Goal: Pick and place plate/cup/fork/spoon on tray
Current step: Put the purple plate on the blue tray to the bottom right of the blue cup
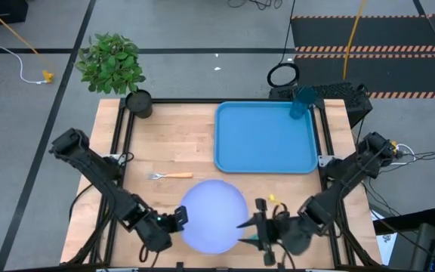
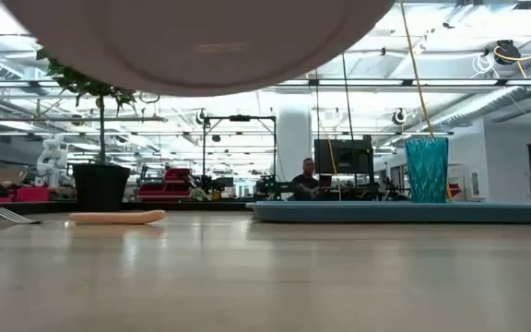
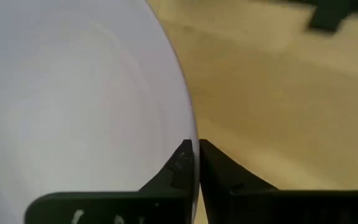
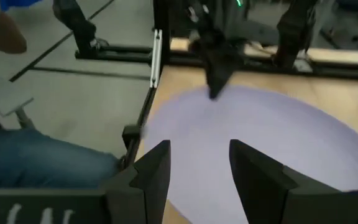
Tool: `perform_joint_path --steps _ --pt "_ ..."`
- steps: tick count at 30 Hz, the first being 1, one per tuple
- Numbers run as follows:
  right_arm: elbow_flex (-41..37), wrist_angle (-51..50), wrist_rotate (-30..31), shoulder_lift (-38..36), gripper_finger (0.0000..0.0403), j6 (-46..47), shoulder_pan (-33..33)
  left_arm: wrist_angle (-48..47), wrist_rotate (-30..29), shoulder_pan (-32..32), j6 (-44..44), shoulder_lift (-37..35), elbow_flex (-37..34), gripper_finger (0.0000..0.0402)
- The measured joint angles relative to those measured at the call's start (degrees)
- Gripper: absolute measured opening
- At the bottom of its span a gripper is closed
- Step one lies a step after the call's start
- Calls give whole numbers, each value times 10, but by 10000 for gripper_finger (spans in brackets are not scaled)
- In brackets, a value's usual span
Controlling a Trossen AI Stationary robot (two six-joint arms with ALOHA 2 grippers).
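The pale lavender plate hangs above the table's near edge; the low view shows the plate's underside high over the wood. My left gripper is shut on its left rim. My right gripper stands open at the plate's right side, its fingers over the plate's face, touching nothing that I can see. The orange-handled fork lies flat on the table. The teal cup stands in the far right corner of the blue tray. The spoon is partly in view beneath my right gripper. My left gripper pinches the plate's rim at the plate's left side between its two fingers, one on the upper face and one beneath. It comes from the table's left, slanting down. The plate is lifted clear of the table.
A potted plant in a black pot stands at the table's far left corner. A person in jeans sits beyond the table's near edge. Bare wood lies between the fork and the tray.
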Motion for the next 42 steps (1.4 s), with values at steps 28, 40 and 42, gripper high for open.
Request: perform_joint_path --steps 28,40,42 --pt "60 -94 327 -2 155 -98 130 334 112 355 218 117 0 8" --pt "60 -360 96 -1 155 46 -59 316 74 358 230 123 0 12" --pt "60 -409 85 -1 157 58 -83 309 73 364 224 122 0 8"
